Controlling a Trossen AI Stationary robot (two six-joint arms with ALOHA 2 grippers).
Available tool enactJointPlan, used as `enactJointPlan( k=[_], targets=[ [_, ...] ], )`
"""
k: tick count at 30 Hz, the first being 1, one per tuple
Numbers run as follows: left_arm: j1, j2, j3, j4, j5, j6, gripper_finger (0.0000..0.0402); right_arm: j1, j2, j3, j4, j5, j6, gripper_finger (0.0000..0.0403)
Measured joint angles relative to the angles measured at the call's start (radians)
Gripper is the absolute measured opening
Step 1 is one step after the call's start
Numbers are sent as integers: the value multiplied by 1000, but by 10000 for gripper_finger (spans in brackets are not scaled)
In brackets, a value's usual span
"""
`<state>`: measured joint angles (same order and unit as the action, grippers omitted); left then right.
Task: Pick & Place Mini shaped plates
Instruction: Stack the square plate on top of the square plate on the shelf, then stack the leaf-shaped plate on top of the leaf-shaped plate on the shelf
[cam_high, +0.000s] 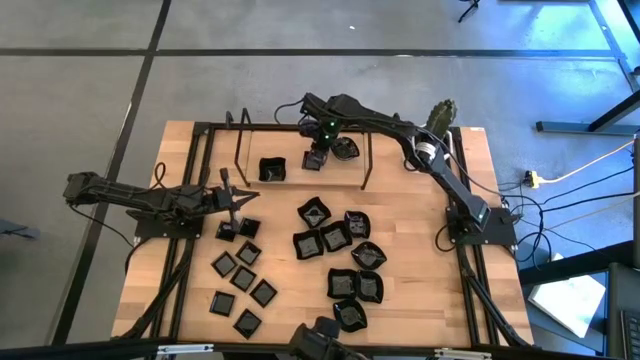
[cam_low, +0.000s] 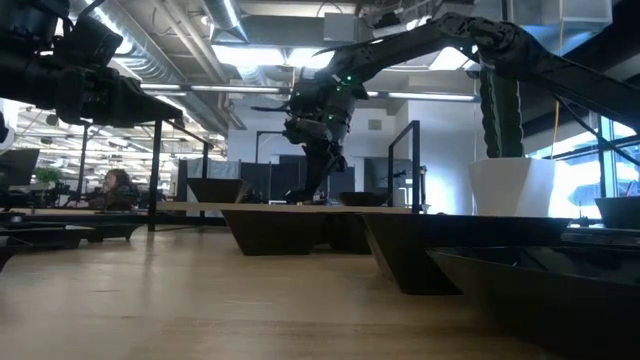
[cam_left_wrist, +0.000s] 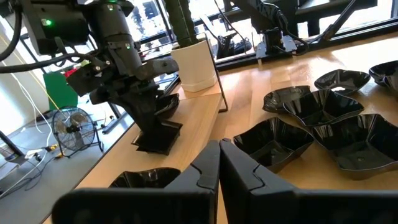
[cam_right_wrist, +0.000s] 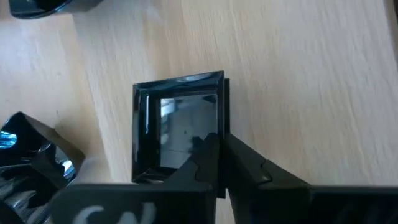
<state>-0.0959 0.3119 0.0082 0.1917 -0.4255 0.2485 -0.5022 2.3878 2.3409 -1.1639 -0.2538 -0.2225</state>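
Several glossy black mini shaped plates lie on the wooden table: small flat squares (cam_high: 240, 280) near the left, larger squares and wavy ones (cam_high: 345, 250) in the middle. My right gripper (cam_right_wrist: 219, 165) reaches to the far middle and is shut on a small raised-rim square plate (cam_right_wrist: 177, 124), also seen under it in the high view (cam_high: 316, 161). A larger square plate (cam_high: 272, 170) and a wavy plate (cam_high: 347, 148) flank it. My left gripper (cam_left_wrist: 219, 165) waits shut at the left (cam_high: 250, 197), holding nothing. My right gripper pinches one side rim (cam_right_wrist: 224, 127) of the small square plate, near a corner, with one finger (cam_right_wrist: 208, 155) over the inside and the other outside. The fingers come steeply from above, slanting from the table's right. The plate's underside (cam_left_wrist: 155, 142) sits flat on the raised wooden shelf.
A white pot with a cactus (cam_high: 440, 118) stands at the far right. A thin black metal frame (cam_high: 366, 160) straddles the far middle, its legs beside my right gripper. Bare wood (cam_high: 420, 290) lies near the right.
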Motion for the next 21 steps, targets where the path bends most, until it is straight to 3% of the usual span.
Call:
enactJointPlan(
  k=[14, 21],
  targets=[
    [0, 0, 0, 0, 0, -2, 3, -1, -1, 13, -3, 0, -3, 114],
    [0, 0, 0, -14, -3, -28, 7, 28, -103, 14, 30, 3, -57, 121]
  ],
)
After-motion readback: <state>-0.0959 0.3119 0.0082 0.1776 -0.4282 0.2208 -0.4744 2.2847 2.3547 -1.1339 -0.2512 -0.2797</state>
